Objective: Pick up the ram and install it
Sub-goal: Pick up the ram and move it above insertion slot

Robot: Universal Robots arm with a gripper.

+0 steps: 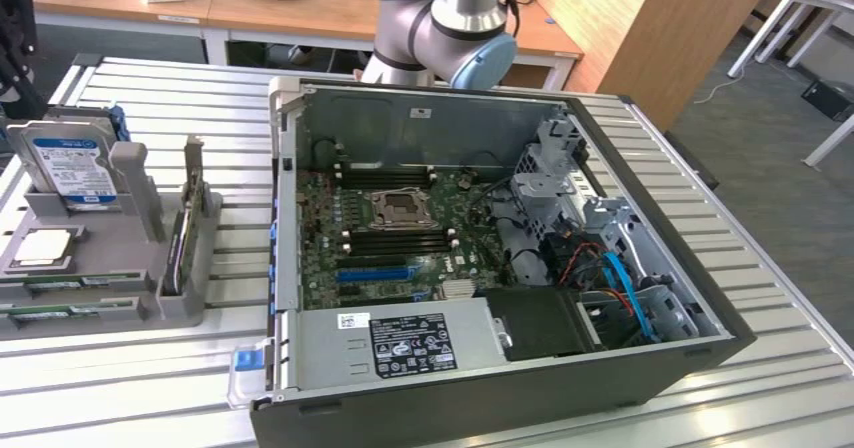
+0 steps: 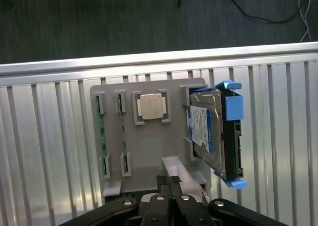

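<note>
A slatted metal table carries everything. Nearest in the wrist view, the one gripper has its fingers pressed together, holding nothing. Beyond it lies one gray holder with two ram sticks upright in side-by-side slots, one CPU chip and one hard drive on edge. In the exterior view, one open computer case stands beside the holder.

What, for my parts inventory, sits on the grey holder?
Two ram sticks, a CPU, an upright hard drive and a bracketed card; the gripper hides one holder edge.
</note>
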